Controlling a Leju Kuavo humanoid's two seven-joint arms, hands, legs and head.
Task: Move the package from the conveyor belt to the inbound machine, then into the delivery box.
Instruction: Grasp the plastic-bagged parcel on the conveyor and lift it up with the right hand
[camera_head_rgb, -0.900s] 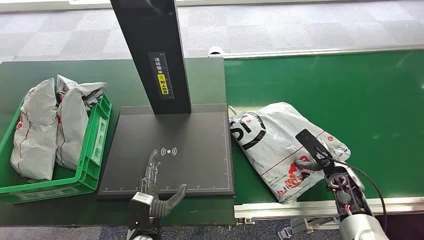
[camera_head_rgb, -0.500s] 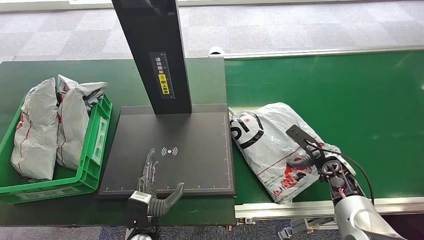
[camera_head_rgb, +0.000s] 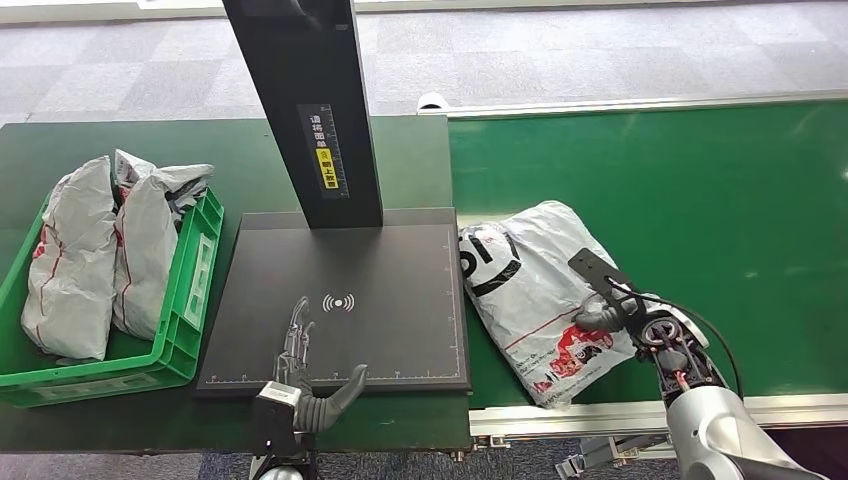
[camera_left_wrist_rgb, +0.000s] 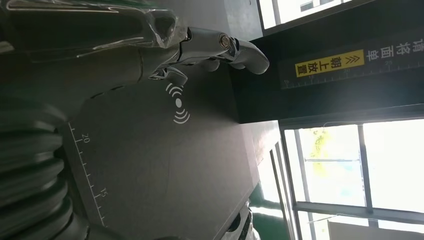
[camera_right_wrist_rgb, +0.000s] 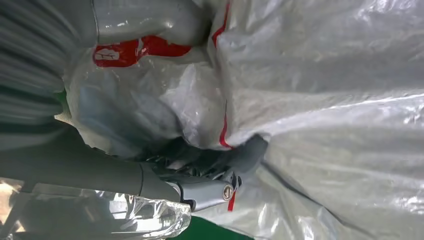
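A white plastic package (camera_head_rgb: 535, 285) with black and red print lies on the green conveyor belt (camera_head_rgb: 700, 190), just right of the black inbound machine's plate (camera_head_rgb: 390, 280). My right hand (camera_head_rgb: 610, 305) grips its near right side; in the right wrist view the thumb (camera_right_wrist_rgb: 150, 22) and fingers (camera_right_wrist_rgb: 215, 170) pinch the crumpled bag (camera_right_wrist_rgb: 325, 100). My left hand (camera_head_rgb: 305, 385) rests open at the plate's near edge, fingers (camera_left_wrist_rgb: 220, 47) stretched just left of the scan mark (camera_left_wrist_rgb: 179, 103). The green delivery box (camera_head_rgb: 185, 300) at the left holds two similar packages (camera_head_rgb: 75, 260).
The machine's black post (camera_head_rgb: 310, 110) rises from the back of the plate, carrying a yellow label (camera_head_rgb: 322, 160). The belt's metal rail (camera_head_rgb: 600, 415) runs along its near edge. Green belt surface lies free to the right and behind the package.
My right hand has drawn in towards the left with the package, which has bunched up and slid slightly towards the plate. The left hand has stayed put.
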